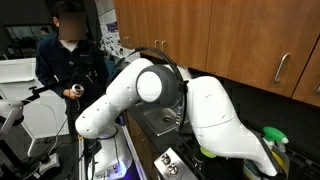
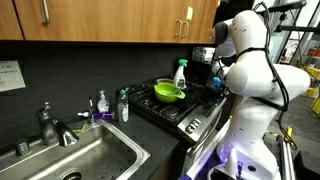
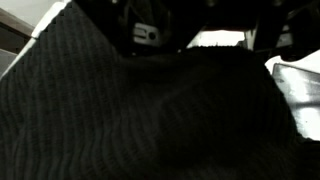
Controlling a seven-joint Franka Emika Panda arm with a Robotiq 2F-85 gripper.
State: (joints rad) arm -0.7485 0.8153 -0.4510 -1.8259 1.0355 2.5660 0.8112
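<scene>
A dark ribbed cloth [image 3: 120,110] fills nearly the whole wrist view, right up against the gripper, with pale flat surfaces [image 3: 295,85] at its edges. The fingers are lost in the dark, so I cannot tell whether they clench the cloth or stand released. In an exterior view the gripper [image 2: 215,86] is down by the stove [image 2: 185,118], largely hidden by the arm [image 2: 250,70]. Near it sit 1 green bowl [image 2: 168,93] and 1 spray bottle [image 2: 180,72]. Well apart from it lies the sink [image 2: 70,160], with 2 bottles [image 2: 123,105] between.
</scene>
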